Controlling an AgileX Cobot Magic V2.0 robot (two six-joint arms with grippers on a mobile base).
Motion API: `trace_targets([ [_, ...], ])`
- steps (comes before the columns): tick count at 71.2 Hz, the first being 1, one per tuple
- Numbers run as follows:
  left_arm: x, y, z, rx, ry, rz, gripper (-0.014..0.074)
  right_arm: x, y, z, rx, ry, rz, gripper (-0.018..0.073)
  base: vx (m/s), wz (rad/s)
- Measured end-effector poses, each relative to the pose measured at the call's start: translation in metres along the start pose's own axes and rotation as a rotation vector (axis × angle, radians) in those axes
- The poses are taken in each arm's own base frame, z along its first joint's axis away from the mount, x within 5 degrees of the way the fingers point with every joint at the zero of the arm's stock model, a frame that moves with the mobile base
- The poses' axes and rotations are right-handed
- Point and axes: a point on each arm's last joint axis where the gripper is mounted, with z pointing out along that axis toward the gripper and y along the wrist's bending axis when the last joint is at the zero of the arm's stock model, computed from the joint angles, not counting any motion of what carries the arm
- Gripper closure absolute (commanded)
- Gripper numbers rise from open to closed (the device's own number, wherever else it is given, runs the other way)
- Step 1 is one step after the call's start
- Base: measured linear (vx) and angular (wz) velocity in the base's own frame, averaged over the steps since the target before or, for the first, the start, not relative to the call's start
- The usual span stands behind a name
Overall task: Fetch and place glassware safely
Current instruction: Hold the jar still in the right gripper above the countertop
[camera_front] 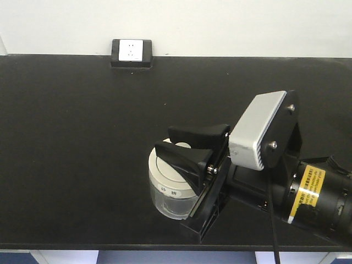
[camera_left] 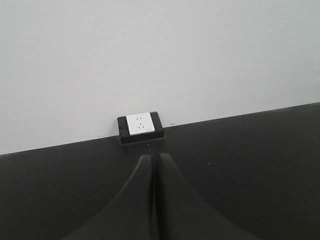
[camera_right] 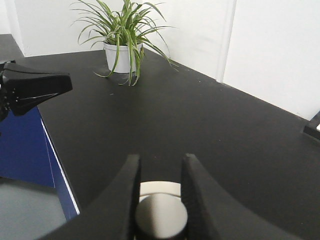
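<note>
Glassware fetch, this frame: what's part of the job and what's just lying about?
Job:
glass jar with cream lid
right gripper, closed on it
left gripper, shut, empty

Just there:
wall socket
potted plant
black table

You have one lidded glass jar point(camera_front: 168, 193), one socket box point(camera_front: 131, 52), one potted spider plant point(camera_right: 123, 42), one left gripper point(camera_left: 154, 161), one right gripper point(camera_right: 160, 167).

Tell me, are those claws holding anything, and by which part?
The right gripper pinches the glass jar by the knob on its lid, a finger on each side. The left gripper is shut on nothing.
</note>
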Motion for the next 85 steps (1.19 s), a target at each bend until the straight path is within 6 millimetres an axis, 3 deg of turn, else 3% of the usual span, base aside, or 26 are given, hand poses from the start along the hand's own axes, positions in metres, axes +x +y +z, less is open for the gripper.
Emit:
trace_targets([
  [85, 0.0000, 0.0000, 0.0000, 0.000, 0.000, 0.000, 0.0595, 0.0000, 0.0000, 0.0000, 0.000, 0.000, 0.000, 0.0560, 0.04, 0.00],
])
